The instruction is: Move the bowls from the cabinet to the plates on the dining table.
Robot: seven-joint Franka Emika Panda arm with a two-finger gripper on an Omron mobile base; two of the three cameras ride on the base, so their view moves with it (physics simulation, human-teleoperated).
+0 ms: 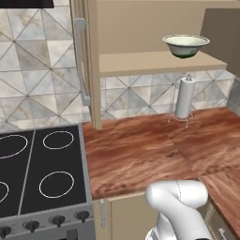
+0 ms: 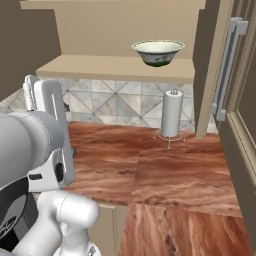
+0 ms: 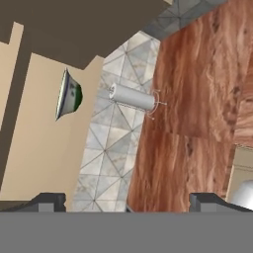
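A pale green-white bowl (image 1: 185, 45) (image 2: 158, 52) stands upright on the shelf of the open tan cabinet (image 1: 154, 63) (image 2: 115, 67). In the hand view, which is rolled on its side, the bowl (image 3: 68, 94) sits far ahead against the cabinet's back wall (image 3: 39, 133). My gripper (image 3: 128, 202) is open, with its two dark fingertips (image 3: 49, 200) wide apart and nothing between them. It hangs well short of the bowl, above the wood counter. The plates and the dining table are out of view.
A paper towel roll on a wire stand (image 1: 184, 98) (image 2: 171, 114) (image 3: 132, 98) rises from the wood counter (image 1: 140, 150) right under the shelf. The cabinet doors (image 1: 79, 61) (image 2: 227, 70) stand open at both sides. A black stove (image 1: 40, 168) lies left of the counter.
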